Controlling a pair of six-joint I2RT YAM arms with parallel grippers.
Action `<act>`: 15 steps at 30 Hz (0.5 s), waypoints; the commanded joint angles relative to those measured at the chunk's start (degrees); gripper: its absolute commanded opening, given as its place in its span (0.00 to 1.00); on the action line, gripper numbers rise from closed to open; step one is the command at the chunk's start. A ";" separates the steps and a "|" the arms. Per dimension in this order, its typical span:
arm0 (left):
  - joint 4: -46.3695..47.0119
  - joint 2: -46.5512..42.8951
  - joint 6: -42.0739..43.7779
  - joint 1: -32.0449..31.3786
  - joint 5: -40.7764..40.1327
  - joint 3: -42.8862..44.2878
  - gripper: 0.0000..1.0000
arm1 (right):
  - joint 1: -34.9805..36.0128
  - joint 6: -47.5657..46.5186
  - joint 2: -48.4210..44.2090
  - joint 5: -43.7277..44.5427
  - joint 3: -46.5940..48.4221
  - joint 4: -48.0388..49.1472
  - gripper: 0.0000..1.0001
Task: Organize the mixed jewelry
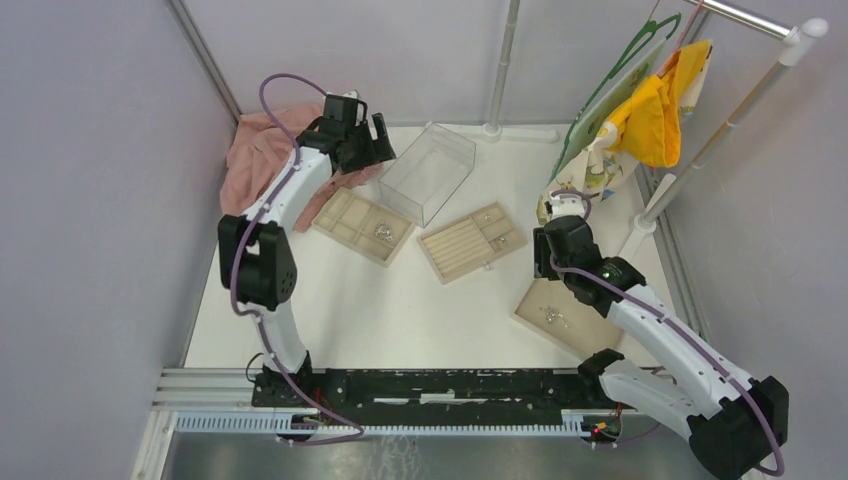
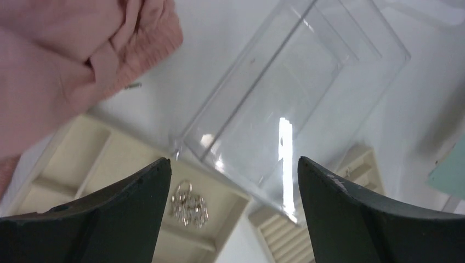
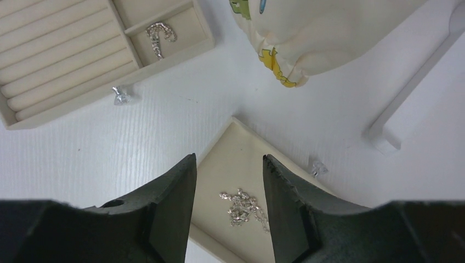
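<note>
Silver and tangled, a jewellery cluster (image 2: 189, 204) is resting in one cell of the beige compartment tray (image 2: 82, 148), just beside the clear plastic box (image 2: 296, 82). We are hovering our left gripper (image 2: 233, 167) above it, with the fingers spread wide and gripping nothing. A pink cloth (image 2: 66, 49) is lying bunched next to that tray.

We are holding our right gripper (image 3: 229, 159) over the flat beige tray (image 3: 233, 137), its fingers likewise parted and empty. A second silver tangle (image 3: 241, 207) is sitting on that tray, showing between the fingers in the wrist view.

A curved silver piece (image 3: 159, 34) is lying in a corner cell of the ribbed ring tray (image 3: 60, 49). A clear knob is fixed to the ring tray's edge. Another clear knob (image 3: 317, 167) is fixed to the flat tray's side. A cream printed garment (image 3: 318, 33) is hanging down near the flat tray.
</note>
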 commanded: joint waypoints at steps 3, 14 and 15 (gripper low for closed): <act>5.00 14.94 -1.83 5.99 13.11 13.44 0.95 | 0.11 1.49 -3.52 2.71 0.82 -2.14 0.55; 13.34 15.05 -3.95 5.71 24.87 3.41 0.94 | 0.18 2.35 -4.21 3.47 0.25 -3.30 0.55; 13.14 14.14 -4.04 5.17 25.19 2.03 0.94 | 0.18 2.39 -4.00 3.26 0.24 -3.20 0.56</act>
